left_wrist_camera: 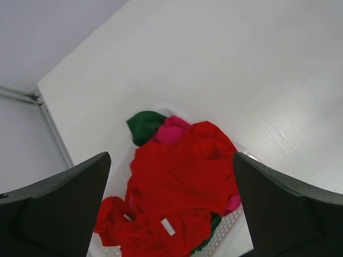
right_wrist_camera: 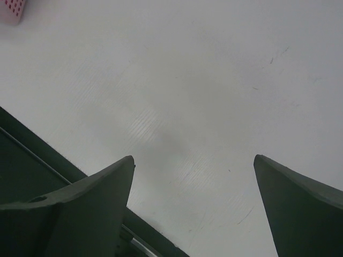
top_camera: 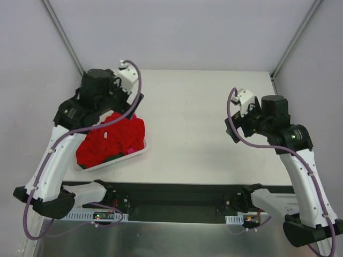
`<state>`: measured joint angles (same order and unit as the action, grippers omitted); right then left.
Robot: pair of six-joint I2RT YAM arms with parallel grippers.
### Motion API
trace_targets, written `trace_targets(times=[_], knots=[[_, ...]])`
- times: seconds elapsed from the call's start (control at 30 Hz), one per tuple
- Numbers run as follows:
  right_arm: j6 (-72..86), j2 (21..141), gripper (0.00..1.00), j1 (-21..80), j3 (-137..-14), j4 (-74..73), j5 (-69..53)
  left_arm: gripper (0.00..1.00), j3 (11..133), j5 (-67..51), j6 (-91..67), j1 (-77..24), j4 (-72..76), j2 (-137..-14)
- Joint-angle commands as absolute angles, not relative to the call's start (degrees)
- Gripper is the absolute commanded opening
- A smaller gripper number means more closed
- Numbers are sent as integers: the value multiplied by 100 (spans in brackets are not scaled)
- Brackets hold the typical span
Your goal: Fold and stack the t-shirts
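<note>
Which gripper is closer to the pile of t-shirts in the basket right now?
Left. The left gripper hangs open directly above the t-shirts, not touching them. The right gripper is open over the table, well off toward the robot's right of the pile.

White-black arms (top_camera: 51, 160), purple cables (top_camera: 140, 85)

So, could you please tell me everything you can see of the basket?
The basket is white, apparently plastic, with lattice walls and a plain rim. It sits flat on the table, on the left side towards the near edge, turned slightly askew. Crumpled shirts, mostly red with some pink and green, are heaped above its rim and hide most of it.
</note>
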<state>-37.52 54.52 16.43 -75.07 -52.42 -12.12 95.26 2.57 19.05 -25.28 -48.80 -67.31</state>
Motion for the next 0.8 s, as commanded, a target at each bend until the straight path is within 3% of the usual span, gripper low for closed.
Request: trace_targets(times=[0.0, 0.3, 0.57, 0.77], knots=[[-4323, 5345, 96, 1784, -7165, -5563, -1363, 99, 8696, 537, 1978, -2979, -5809, -7216], [-4561, 4975, 96, 1872, -6671, -5810, -976, 99, 7025, 387, 1889, -2839, -5686, -6918], [-4439, 5062, 96, 1898, -6741, -5731, -1055, 99, 7892, -403, 1792, -2707, -7485, -6109], [-4307, 5300, 96, 1960, -6882, -5643, -1072, 99, 6946, -905, 2118, -2716, -7725, -5468]])
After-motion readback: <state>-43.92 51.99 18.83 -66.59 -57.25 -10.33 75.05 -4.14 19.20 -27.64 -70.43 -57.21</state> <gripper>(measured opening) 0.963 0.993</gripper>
